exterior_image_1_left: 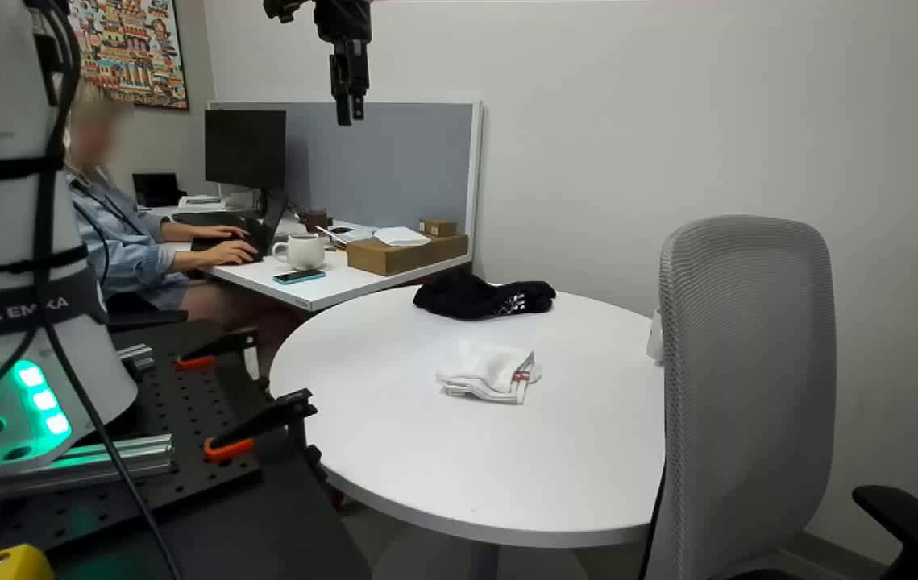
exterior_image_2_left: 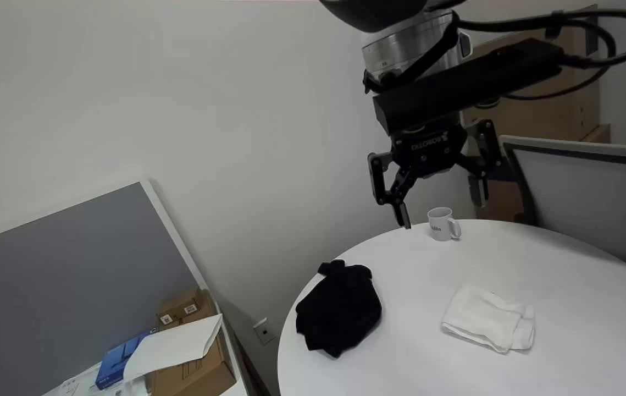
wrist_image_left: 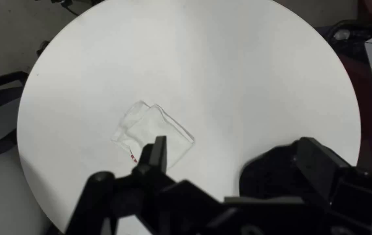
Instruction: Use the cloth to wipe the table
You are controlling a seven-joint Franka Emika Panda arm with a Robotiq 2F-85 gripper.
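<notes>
Above the round white worktop (exterior_image_2_left: pixel 417 357): black tool (exterior_image_2_left: pixel 441 207), released, jaws spread wide, well apart from the folded white cloth (exterior_image_2_left: pixel 487 319) below.

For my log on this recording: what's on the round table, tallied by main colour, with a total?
Mainly white: 2 (folded cloth, mug)
Mainly black: 1 (crumpled fabric item)
Total: 3

Open air above cloth (exterior_image_2_left: pixel 487 319), black bundle (exterior_image_2_left: pixel 339 309) apart
</notes>
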